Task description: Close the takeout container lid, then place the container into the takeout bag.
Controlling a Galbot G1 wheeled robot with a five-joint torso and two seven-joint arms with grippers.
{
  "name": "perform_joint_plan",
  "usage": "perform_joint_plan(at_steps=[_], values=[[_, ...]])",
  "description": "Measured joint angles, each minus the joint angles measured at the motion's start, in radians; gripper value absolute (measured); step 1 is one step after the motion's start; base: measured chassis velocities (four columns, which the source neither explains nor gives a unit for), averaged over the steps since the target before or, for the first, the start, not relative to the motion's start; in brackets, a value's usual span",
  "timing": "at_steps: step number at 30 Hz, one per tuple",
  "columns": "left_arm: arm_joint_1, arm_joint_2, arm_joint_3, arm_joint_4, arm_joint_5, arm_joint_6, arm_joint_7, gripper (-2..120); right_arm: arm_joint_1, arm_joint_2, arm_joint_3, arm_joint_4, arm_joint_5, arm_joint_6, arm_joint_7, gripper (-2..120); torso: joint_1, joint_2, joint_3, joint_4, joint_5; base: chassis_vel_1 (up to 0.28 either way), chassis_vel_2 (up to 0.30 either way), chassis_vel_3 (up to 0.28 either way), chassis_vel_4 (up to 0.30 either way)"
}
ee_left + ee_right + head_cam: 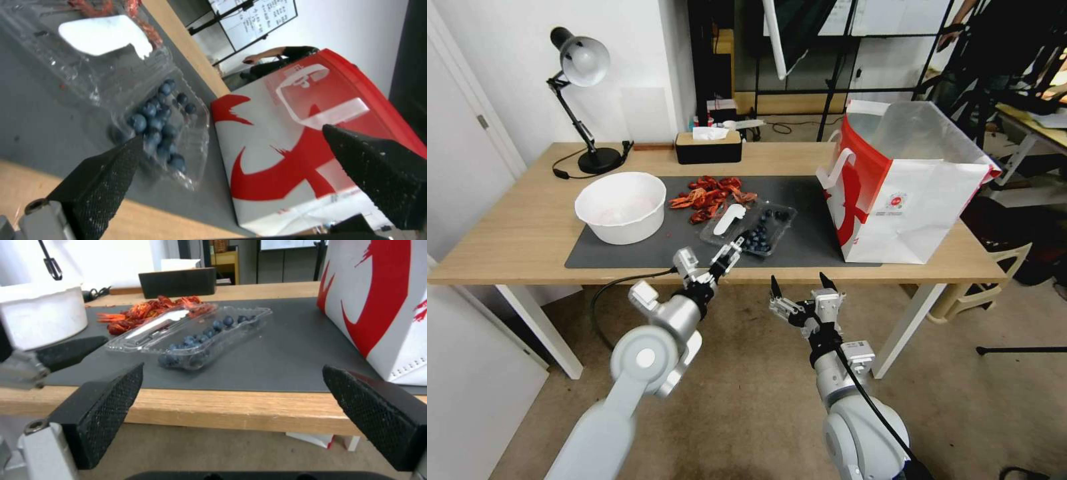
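The takeout container [749, 227] is laid open on the dark mat [627, 257], toward the front edge of the table [514, 240] and about midway along it. Its two halves lie flat side by side: the berry-filled half [209, 340] on the side nearer the takeout bag, and the lid [728, 221] with its long white sticker [100, 35] on the side nearer the white bowl [620, 205]. A pile of red crayfish [710, 197] is seen just behind the lid, touching or nearly touching it.

The takeout bag [904, 183] is stood upright near the right end of the table, its mouth open, partly on the mat and well apart from the container.

The left gripper [725, 259] is held at the front edge of the table, just in front of the container's near end, with its jaws spread apart and nothing between them; whether a fingertip [111, 166] touches the plastic cannot be told.

The right gripper [802, 285] is held lower, off the table and in front of its front edge, with its jaws also spread wide and empty.

A black desk lamp [584, 100] and a black tissue box [708, 147] are placed along the back edge.
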Motion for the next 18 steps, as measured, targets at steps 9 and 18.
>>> perform_joint_plan(at_steps=[9, 18], values=[[-0.088, -0.008, 0.024, 0.079, -0.006, -0.004, -0.036, 100, -0.006, 0.000, 0.007, 0.000, -0.002, 0.002, -0.002, 100, 0.000, 0.000, 0.000, 0.0000, 0.0000, 0.000, 0.000, 0.000, 0.000], [-0.109, -0.009, 0.029, 0.113, -0.009, 0.012, -0.068, 100, -0.010, 0.000, 0.011, 0.000, -0.005, 0.004, -0.003, 100, 0.000, 0.000, 0.000, 0.0001, 0.0000, 0.000, 0.000, 0.000, 0.000]])
